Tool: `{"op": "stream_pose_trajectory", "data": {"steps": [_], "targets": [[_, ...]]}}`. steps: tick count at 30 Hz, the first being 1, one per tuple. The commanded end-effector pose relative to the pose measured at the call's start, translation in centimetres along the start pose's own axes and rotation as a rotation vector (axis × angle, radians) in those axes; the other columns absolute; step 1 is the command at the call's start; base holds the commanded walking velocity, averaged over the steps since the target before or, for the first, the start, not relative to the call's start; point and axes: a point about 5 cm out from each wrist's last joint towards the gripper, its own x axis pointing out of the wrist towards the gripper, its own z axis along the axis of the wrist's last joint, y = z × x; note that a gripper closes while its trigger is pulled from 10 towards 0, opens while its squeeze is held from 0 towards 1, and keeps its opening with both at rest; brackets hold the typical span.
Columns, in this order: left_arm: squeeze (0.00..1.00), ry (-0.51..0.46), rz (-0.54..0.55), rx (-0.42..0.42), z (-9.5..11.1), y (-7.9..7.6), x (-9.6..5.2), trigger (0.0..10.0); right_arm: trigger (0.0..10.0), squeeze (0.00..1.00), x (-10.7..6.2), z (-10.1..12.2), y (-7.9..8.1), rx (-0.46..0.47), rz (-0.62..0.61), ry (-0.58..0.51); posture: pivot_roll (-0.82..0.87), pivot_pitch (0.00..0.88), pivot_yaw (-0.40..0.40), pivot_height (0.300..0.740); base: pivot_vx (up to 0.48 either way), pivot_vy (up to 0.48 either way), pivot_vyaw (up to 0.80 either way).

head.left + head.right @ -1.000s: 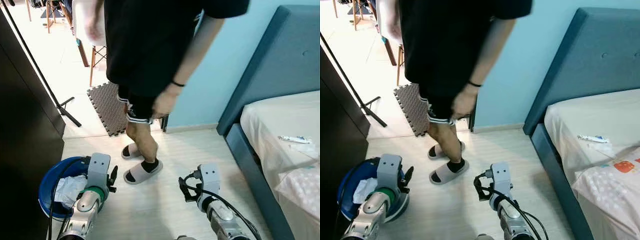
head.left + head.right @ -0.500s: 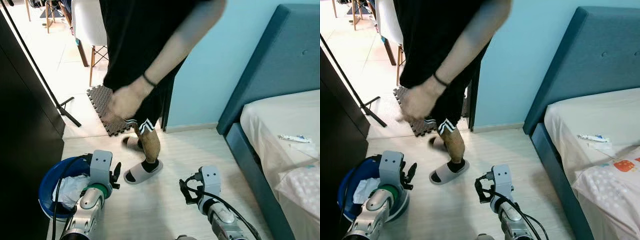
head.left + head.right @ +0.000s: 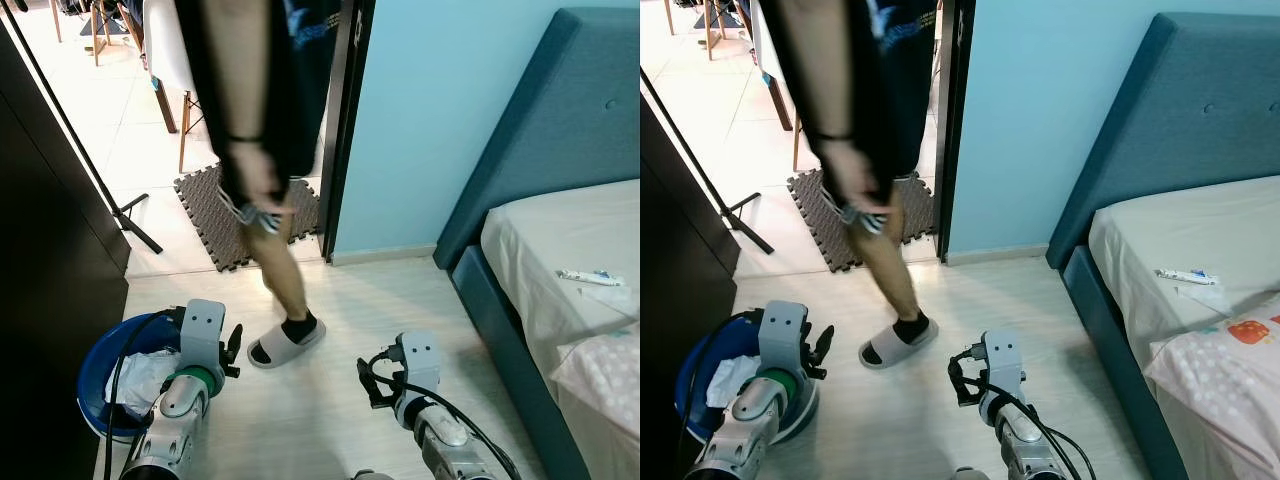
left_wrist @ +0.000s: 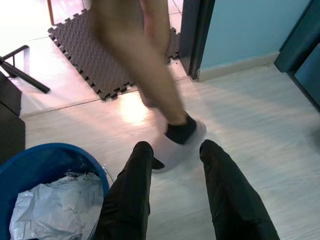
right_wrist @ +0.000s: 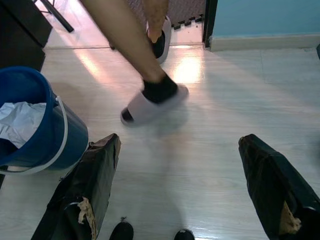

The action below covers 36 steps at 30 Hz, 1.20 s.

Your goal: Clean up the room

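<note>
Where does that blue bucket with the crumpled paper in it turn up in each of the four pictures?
Left eye view: blue bucket low at the left edge, beside the left gripper.
Right eye view: bucket in the lower left corner.
Left wrist view: bucket in the lower left, paper inside.
Right wrist view: bucket at the left edge.
Shared landmark: the person's grey slipper on the pale floor.

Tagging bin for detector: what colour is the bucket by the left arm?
Blue bucket with a white handle, crumpled white paper inside; clearest in the right wrist view.
</note>
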Motion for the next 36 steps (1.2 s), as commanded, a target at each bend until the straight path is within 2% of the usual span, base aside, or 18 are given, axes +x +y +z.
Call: {"op": "stream_pose_trajectory", "data": {"steps": [1, 17, 19, 36], "targets": [[0.00, 0.010, -0.010, 0.007, -0.1, -0.1, 0.0, 10.0, 10.0, 0.00, 0.0, -0.1, 0.1, 0.005, -0.002, 0.005, -0.08, 0.046, 0.012, 0.740, 0.000, 0.000, 0.00], [0.00, -0.010, -0.019, 0.012, 0.7, -0.3, 0.5, 10.0, 10.0, 0.00, 0.3, 0.5, 0.0, 0.018, -0.012, -0.013, -0.08, 0.033, 0.020, 0.740, 0.000, 0.000, 0.00], [0.00, -0.012, -0.020, 0.012, 0.9, -0.2, 0.6, 10.0, 10.0, 0.00, 0.5, 0.7, 0.0, 0.040, -0.012, -0.014, -0.08, 0.030, 0.020, 0.740, 0.000, 0.000, -0.60], [0.00, -0.008, -0.036, 0.003, 1.2, -0.4, 0.8, 10.0, 10.0, 0.00, 0.5, 0.9, -0.2, 0.050, -0.021, -0.024, -0.08, 0.025, 0.029, 0.740, 0.000, 0.000, -0.78]]}}
